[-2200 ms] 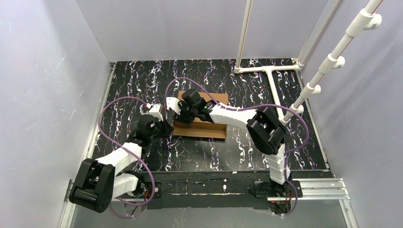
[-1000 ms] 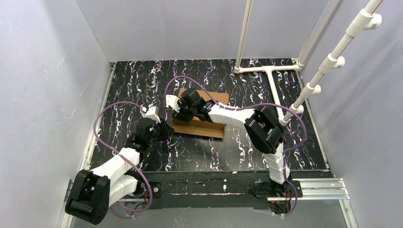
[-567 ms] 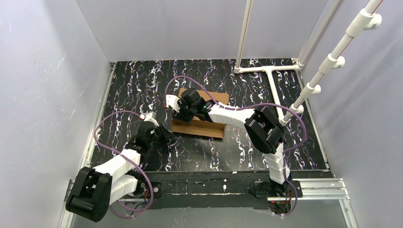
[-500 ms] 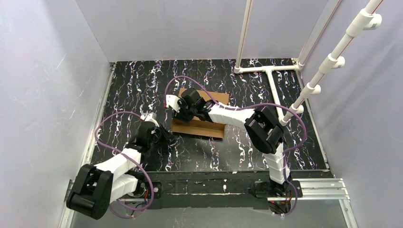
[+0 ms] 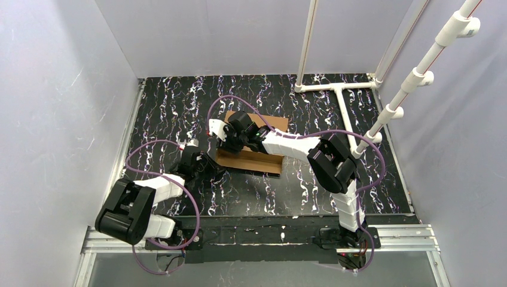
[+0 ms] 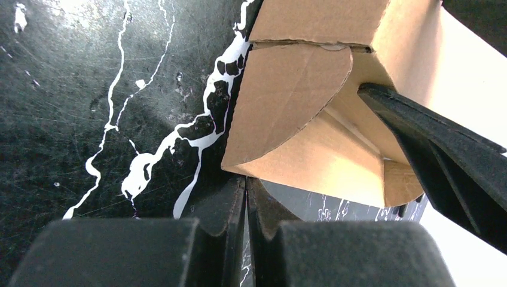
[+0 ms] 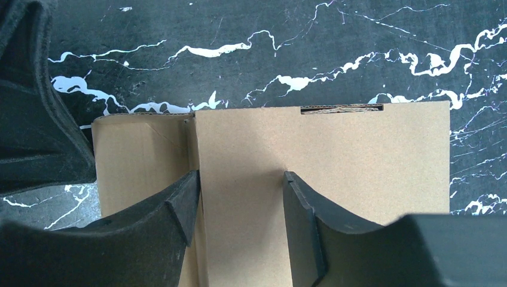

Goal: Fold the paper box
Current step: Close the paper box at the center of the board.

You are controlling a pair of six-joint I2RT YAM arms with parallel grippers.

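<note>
At middle of black marbled counter (image 5: 167, 101), paper box (image 5: 257, 160) sits part-folded, near wall raised. Right gripper (image 7: 239, 179) over box's left end, jaws half spread, fingers astride folded part, one inside box, gripping it. Left gripper (image 6: 245, 188) low on counter, jaws closed, empty, tips just beside rounded tab (image 6: 287, 95), likely placed to nudge tab inward.

I count 1 paper box (image 5: 251, 160); 1 left gripper (image 6: 246, 194) + 1 right gripper (image 7: 239, 179) — 2 total; 2 purple cables (image 5: 128, 161); 1 table (image 5: 167, 101); 1 white pipe frame (image 5: 339, 95) — approx.
</note>
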